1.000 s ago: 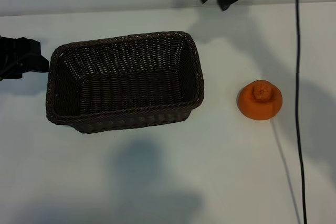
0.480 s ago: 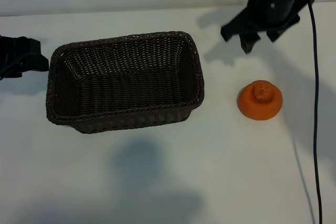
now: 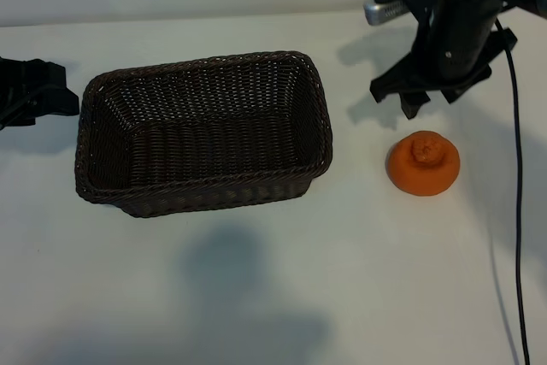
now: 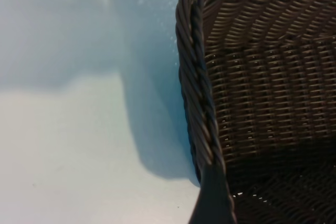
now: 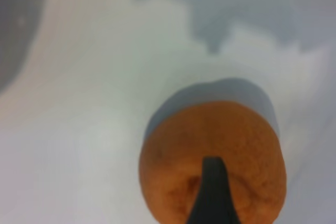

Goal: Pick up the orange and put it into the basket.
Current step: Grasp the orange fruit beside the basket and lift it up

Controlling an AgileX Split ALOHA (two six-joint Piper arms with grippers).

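The basket (image 3: 203,132), dark woven wicker, sits mid-table w/ nothing in it. The orange (image 3: 422,162) lies on the white table (image 3: 342,279), well apart to the basket's right. The right gripper (image 3: 425,102) hangs just behind it, jaws apart and holding nothing; the left gripper (image 3: 38,96) is parked by the basket's left end, jaws apart too.

Setting: robot test bench — looking like a lab
Evidence: bare white table (image 3: 256,297), black cable (image 3: 515,211) trailing across it
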